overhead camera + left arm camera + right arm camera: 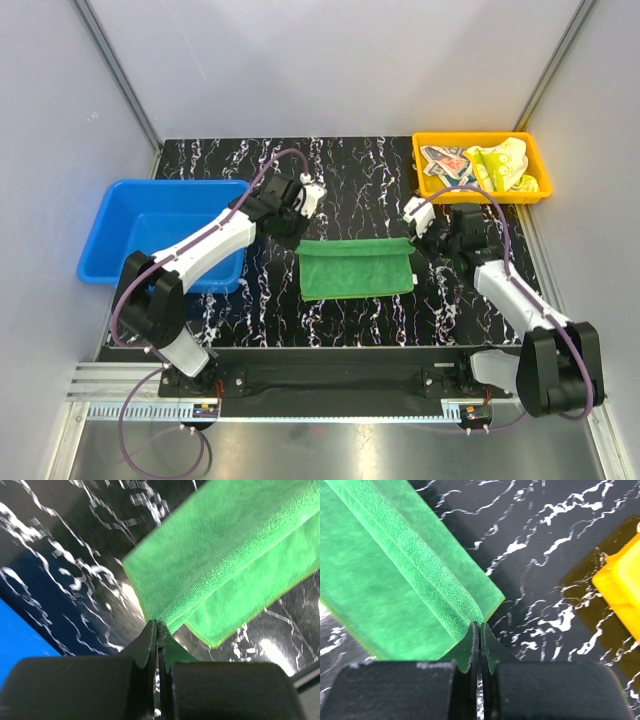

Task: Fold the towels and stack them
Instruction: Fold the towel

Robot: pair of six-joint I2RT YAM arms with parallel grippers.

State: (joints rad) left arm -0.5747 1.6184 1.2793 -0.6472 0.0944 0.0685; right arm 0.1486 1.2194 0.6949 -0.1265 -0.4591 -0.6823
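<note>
Left wrist | green towel (225,555) corner pinched, hidden between left fingers (146,647)

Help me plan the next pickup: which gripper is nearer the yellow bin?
Right. The right gripper pinches the green towel at its far right corner, in front of the yellow bin; the left gripper pinches its far left corner, beside the blue bin.

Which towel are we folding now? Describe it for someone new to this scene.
On the black marbled table, between the blue plastic bin and the yellow plastic tray, lies the plain green microfibre towel, pinched by the left gripper and right gripper. Unlike the two printed towels in the tray, it has no pattern.
</note>
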